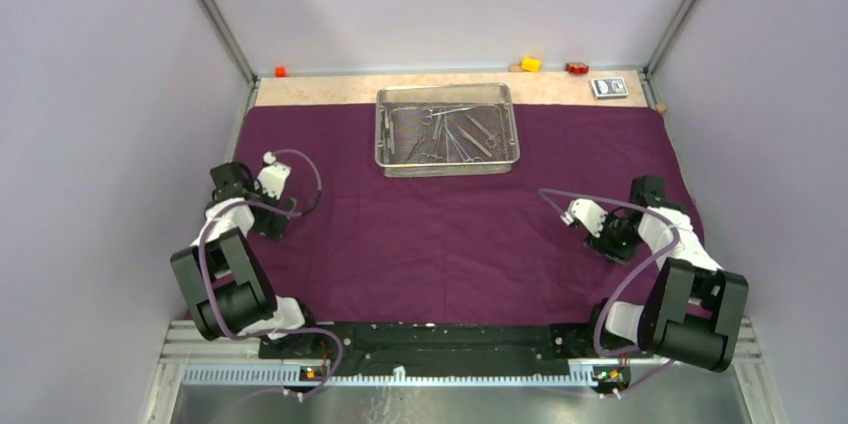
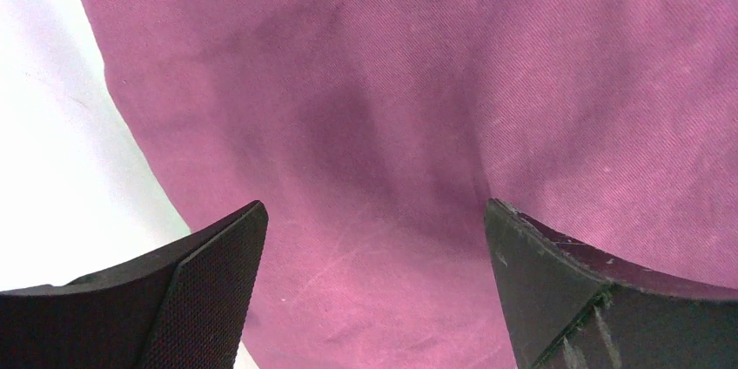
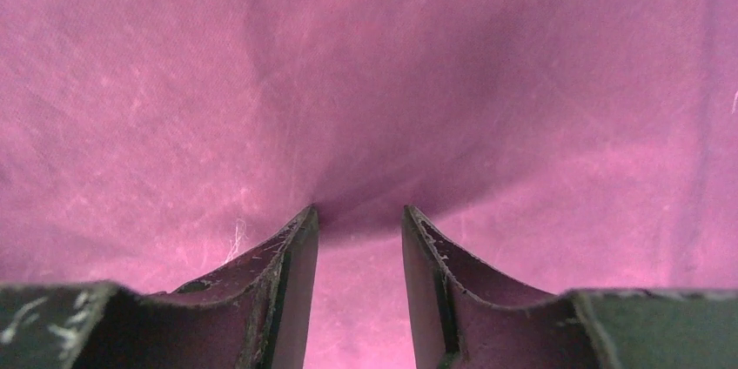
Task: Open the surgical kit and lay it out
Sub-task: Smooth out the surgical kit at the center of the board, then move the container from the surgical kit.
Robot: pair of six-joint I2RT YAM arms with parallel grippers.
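Big dark purple cloth wrap lies flat. Rectangular silver wire-mesh steel tray w/ slim steel clamps sits far centre, long side across, approx equal reach for both arms. Left gripper wide open, right gripper half-parted, both empty afaict.

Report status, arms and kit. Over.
Left gripper open, right gripper half shut, grip unclear; both low over large dark purple cloth wrap, spread flat. Rectangular silver wire-mesh tray at far centre, steel clamps inside. Small yellow block beyond cloth.
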